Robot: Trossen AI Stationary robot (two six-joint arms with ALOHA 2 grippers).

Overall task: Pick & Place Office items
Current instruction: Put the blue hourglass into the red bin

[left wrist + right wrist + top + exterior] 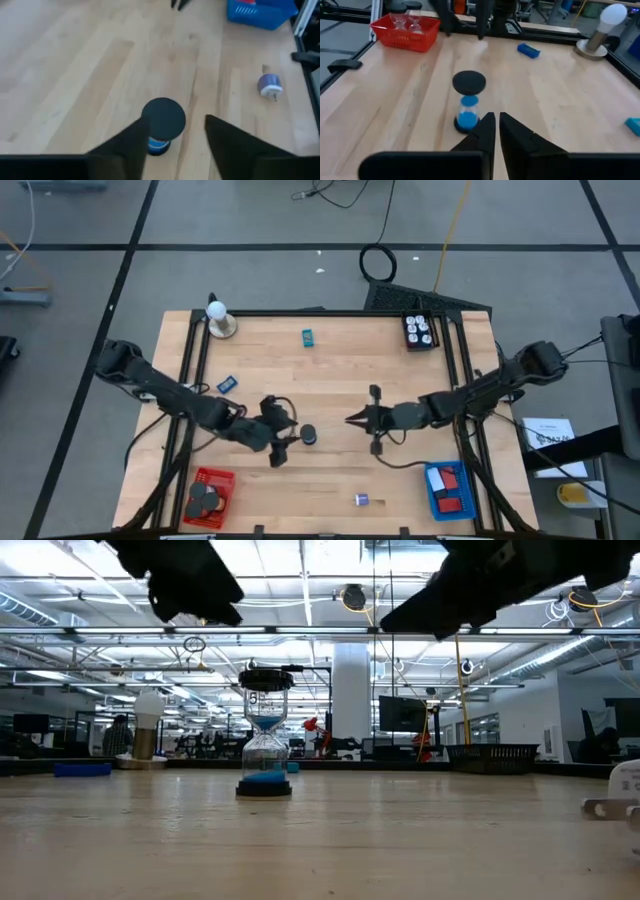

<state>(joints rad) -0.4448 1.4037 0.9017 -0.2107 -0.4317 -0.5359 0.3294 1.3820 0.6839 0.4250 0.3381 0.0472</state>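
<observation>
A small hourglass (265, 745) with black end caps and blue sand stands upright on its lower cap at mid-table, also seen as the hourglass (307, 435). My left gripper (283, 442) hovers just left of it and above it. It is open, and the hourglass's top cap (163, 118) shows beside one finger (131, 145). My right gripper (496, 118) is shut and empty. It points at the hourglass (466, 102) from the table's right side, a short way off. In the low view nothing touches the hourglass.
A red basket (222, 478) holding black-capped pieces sits near left. A blue basket (432, 492) with red and white pieces sits near right. Loose pieces: a purple one (361, 500), a blue one (228, 383), a teal one (308, 336). A white ball lamp (218, 320) and a black tray (420, 330) stand at the far edge.
</observation>
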